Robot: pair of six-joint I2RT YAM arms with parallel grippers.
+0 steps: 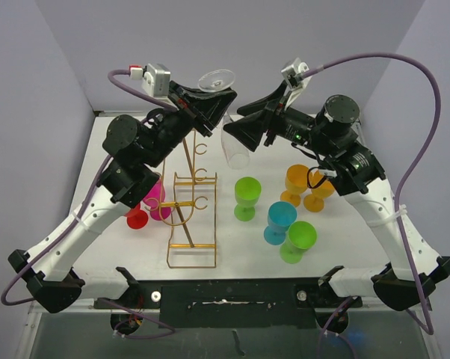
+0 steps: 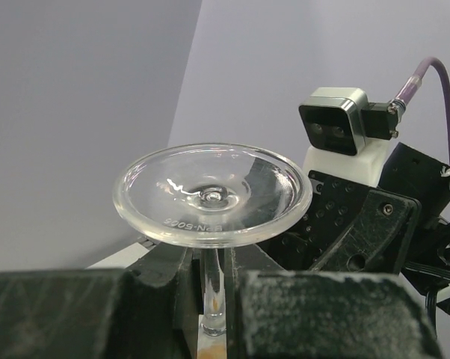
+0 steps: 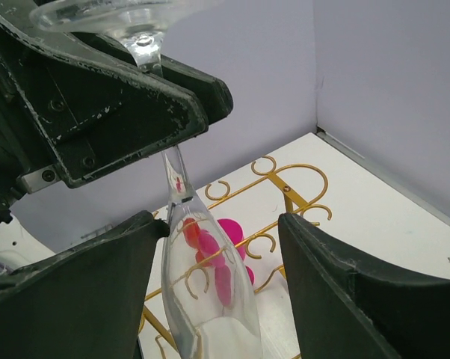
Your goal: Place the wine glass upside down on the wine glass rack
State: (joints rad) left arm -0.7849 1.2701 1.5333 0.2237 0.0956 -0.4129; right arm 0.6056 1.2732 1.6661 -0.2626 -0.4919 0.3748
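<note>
My left gripper (image 1: 208,112) is pressed together on the thin stem of the clear, see-through wine glass (image 1: 235,146). In my left wrist view, the round flat foot of the glass (image 2: 210,194) sits just above my left fingers (image 2: 292,318). The bowl hangs down under them, so the glass is already upside down, up in the air.

Down below my left arm stand two pink plastic cups (image 1: 155,199), with a red cup just beside them. Just to the right of those, below my left gripper, is the tall thin gold wire rack (image 1: 191,217) with little ring hooks down its sides. The glass is not on it yet.

My right gripper (image 1: 244,134) faces my left one. Its two black fingers (image 3: 344,284) are spread apart, one on each side of the hanging bowl (image 3: 210,299). I cannot tell if the left one touches the bowl. Through the bowl I see the gold rack (image 3: 285,187) and the pink cups.

Under my right arm are two green cups (image 1: 247,196), a blue cup (image 1: 279,221) and two orange cups (image 1: 296,181).

I think this is the handover step. Next I should close my right gripper on the bowl and then open my left one. Later the foot must catch on a ring hook. I must go slowly, because glass is slippery and the wire could knock the bowl.
</note>
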